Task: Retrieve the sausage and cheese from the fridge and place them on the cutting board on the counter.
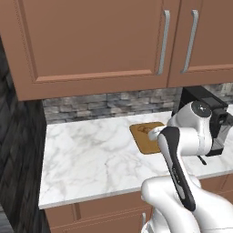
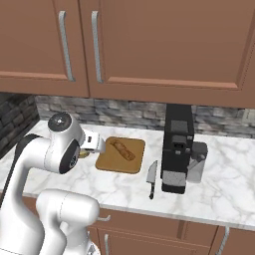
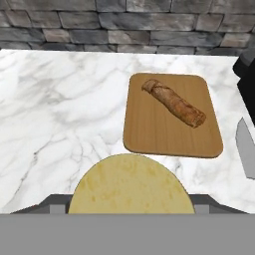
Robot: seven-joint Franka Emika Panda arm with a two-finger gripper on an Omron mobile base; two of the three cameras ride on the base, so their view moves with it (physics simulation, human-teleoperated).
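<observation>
One sausage (image 3: pixel 174 104) lies on the cutting board (image 3: pixel 149 129); the gripper (image 3: pixel 130 211) clasps the cheese (image 3: pixel 130 187).

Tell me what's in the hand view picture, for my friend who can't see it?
A pale yellow cheese sits right up close at the bottom, held in the gripper. Ahead, a brown cutting board lies on the white marble counter with a long orange-brown piece of food on it. A knife blade shows at the right edge.
</observation>
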